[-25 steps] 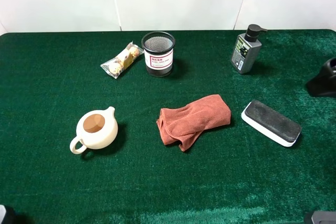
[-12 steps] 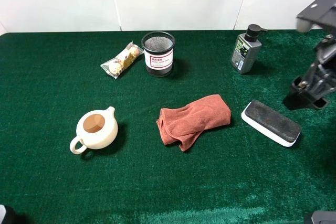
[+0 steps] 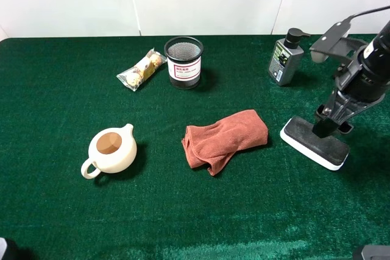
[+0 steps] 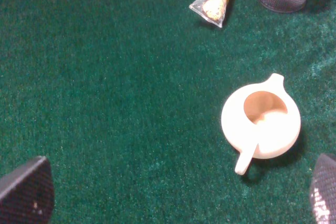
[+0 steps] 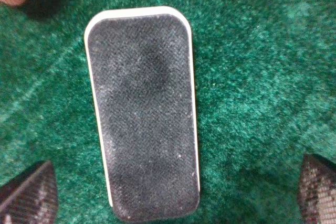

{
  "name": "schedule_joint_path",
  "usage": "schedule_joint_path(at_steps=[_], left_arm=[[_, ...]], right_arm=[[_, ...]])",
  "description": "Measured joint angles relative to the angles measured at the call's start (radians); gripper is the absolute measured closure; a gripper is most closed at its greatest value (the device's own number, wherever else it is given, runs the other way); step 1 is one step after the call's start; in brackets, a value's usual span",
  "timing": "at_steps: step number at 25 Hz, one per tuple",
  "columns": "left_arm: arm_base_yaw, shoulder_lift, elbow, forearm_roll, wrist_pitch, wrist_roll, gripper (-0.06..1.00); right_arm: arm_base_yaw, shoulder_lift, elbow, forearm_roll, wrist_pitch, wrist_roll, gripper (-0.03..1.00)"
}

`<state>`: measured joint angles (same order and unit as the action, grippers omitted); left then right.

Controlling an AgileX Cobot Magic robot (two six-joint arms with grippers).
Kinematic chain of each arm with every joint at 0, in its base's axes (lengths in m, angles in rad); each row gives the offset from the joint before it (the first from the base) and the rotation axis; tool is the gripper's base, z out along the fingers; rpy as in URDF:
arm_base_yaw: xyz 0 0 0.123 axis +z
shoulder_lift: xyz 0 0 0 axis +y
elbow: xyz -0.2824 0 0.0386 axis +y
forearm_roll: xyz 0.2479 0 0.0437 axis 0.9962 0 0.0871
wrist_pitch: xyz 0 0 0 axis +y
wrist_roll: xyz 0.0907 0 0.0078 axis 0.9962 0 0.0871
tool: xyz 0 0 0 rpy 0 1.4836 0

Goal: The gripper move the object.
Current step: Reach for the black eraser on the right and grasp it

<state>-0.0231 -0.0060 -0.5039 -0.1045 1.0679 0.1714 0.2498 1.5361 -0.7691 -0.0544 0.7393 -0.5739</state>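
Observation:
The board eraser (image 3: 303, 134), dark grey felt on a white base, lies flat on the green table at the right, next to the rust-orange cloth. My right gripper (image 3: 333, 127) hangs just over its middle. In the right wrist view the eraser (image 5: 142, 103) fills the middle and the right gripper (image 5: 173, 190) is open wide, with a fingertip (image 5: 29, 192) on either side of it and nothing held. My left gripper (image 4: 173, 195) is open and empty above the table at the front left, near the teapot.
A cream teapot (image 3: 111, 149) stands at the front left and shows in the left wrist view (image 4: 262, 124). The rust-orange cloth (image 3: 225, 138) lies mid-table. A grey pump bottle (image 3: 285, 59), a black mesh cup (image 3: 183, 62) and a snack packet (image 3: 141, 70) stand along the back.
My right arm has swung in from the right edge and come down and to the left, until its open gripper is over the eraser. Nothing else has moved.

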Motion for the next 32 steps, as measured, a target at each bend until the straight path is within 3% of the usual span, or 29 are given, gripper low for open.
schedule_joint_path(at_steps=[32], left_arm=[[0.0,0.0,0.0,0.0,0.0,0.0,-0.05]], right_arm=[[0.0,0.245,0.058,0.002,-0.212,0.0,0.27]])
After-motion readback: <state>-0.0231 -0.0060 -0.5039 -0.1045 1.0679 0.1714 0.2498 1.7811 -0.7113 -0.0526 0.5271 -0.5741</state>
